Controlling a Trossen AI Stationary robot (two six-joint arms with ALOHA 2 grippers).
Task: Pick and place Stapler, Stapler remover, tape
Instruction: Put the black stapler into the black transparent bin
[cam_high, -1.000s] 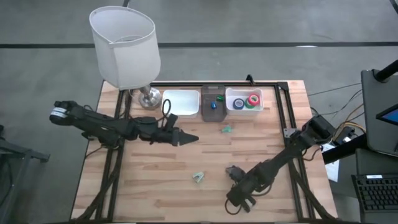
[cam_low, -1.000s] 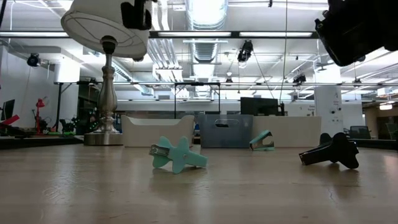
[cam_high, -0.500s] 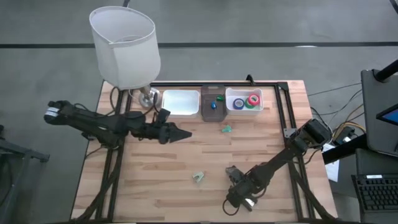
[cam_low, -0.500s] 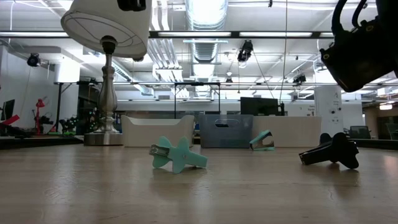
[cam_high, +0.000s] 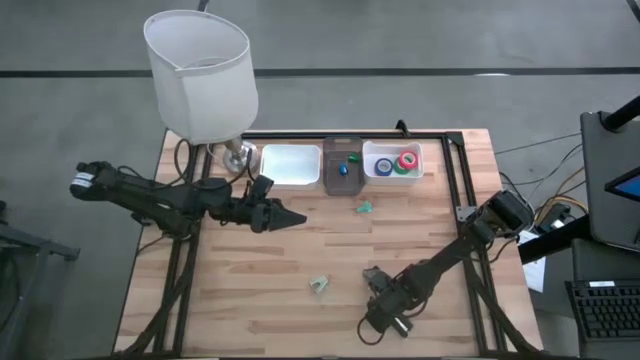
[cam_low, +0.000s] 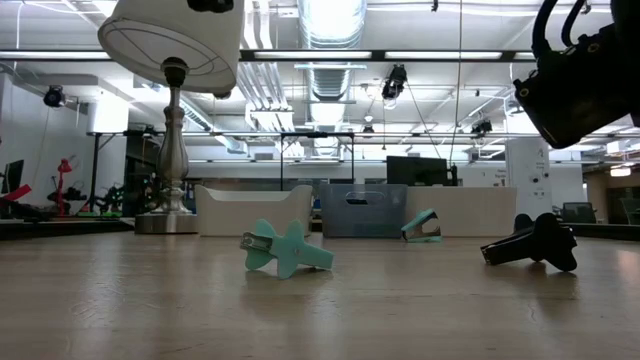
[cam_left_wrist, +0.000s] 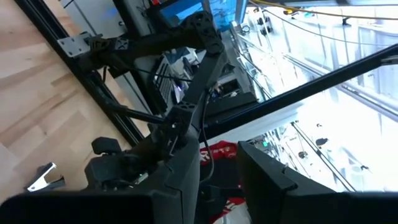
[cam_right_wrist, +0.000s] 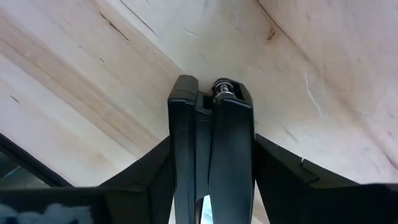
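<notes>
Black stapler sits clamped between the right end effector fingers, seen by wrist.

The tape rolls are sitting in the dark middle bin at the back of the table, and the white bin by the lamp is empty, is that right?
Not quite. The high view shows the tape rolls in the right-hand white bin, not the dark middle bin. The white bin by the lamp is indeed empty.

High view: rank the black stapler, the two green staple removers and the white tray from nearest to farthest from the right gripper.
1. black stapler, right at the right gripper.
2. near staple remover, toward the table's middle front.
3. far staple remover, before the bins.
4. white tray, back row, farthest.
</notes>
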